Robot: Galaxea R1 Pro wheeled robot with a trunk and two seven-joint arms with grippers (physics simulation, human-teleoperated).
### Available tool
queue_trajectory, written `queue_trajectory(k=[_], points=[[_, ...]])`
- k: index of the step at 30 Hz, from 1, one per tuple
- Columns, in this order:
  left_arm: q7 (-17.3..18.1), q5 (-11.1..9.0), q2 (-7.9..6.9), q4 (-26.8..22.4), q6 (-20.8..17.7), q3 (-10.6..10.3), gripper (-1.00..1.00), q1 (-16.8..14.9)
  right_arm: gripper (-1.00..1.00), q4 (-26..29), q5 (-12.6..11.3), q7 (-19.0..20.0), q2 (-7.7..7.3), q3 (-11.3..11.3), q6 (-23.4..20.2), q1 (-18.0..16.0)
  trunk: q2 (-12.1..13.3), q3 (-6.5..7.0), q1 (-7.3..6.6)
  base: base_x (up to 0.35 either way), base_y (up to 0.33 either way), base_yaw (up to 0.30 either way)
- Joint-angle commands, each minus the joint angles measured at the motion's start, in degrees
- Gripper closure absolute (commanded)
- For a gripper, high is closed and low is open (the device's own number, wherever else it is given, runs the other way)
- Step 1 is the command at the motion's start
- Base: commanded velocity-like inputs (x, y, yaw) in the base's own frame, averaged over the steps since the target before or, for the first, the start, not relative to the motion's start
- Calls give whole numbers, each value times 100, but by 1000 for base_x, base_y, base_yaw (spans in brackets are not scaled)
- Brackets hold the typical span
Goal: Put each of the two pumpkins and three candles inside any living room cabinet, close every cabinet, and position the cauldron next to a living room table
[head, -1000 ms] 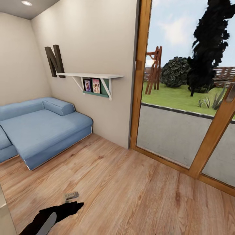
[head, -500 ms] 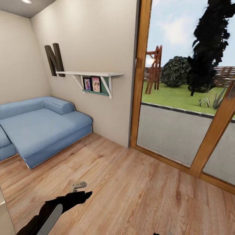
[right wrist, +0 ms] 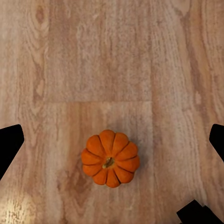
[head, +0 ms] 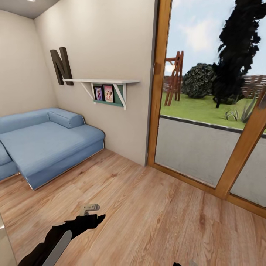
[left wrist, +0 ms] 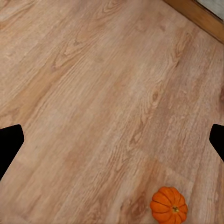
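One bright orange ribbed pumpkin (right wrist: 110, 158) sits upright on the wooden floor, dark stem up. In the right wrist view it lies directly below my right gripper (right wrist: 112, 140), whose black fingertips (right wrist: 10, 143) stand far apart on either side, open and not touching it. My left gripper (left wrist: 112, 140) is open too, over bare floor, with the same pumpkin (left wrist: 169, 206) off to one side of it. The head view has my left gripper (head: 88, 209) low at the left, above the floor. Candles, cabinet, cauldron and table are out of view.
A blue sofa (head: 44, 144) fills the left side against the beige wall. A white shelf (head: 103, 83) with photos and a dark letter N (head: 61, 66) hang above it. A wooden-framed glass door (head: 207, 140) runs along the right. Wooden floor (head: 147, 221) stretches between them.
My left arm has reached forward and to the right over the floor since a second ago, then almost stopped. The view has shifted only slightly.
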State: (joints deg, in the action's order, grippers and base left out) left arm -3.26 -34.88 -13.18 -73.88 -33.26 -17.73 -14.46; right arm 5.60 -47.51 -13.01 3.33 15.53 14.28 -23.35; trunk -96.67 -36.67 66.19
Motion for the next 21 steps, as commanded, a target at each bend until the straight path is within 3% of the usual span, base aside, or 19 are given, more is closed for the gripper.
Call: queue_trajectory(k=[1, 6, 11, 16, 21], points=[[-31, -41, -7, -12, -22, -11, -100, -4, -100, 2, -49, -27, 4, 48, 15, -3, -44, -24, 22, 0, 0, 0], [13, -83, -30, -154, -55, 54, -100, -4, -100, 3, -69, -27, -14, 43, 14, -3, -245, -114, 132, 0, 0, 0], [30, -174, -55, -311, -72, 90, -100, -1, -100, 3, -81, -27, -30, 38, 19, -4, -245, -114, 132, 0, 0, 0], [34, -464, -109, -445, -131, 315, -100, 4, -100, 3, -89, -27, -39, 38, 21, -3, -446, -204, 242, 0, 0, 0], [36, -698, -145, -602, -579, 438, -100, 5, -100, 3, -91, -27, -33, 38, 19, -3, -646, -293, 352, 0, 0, 0]])
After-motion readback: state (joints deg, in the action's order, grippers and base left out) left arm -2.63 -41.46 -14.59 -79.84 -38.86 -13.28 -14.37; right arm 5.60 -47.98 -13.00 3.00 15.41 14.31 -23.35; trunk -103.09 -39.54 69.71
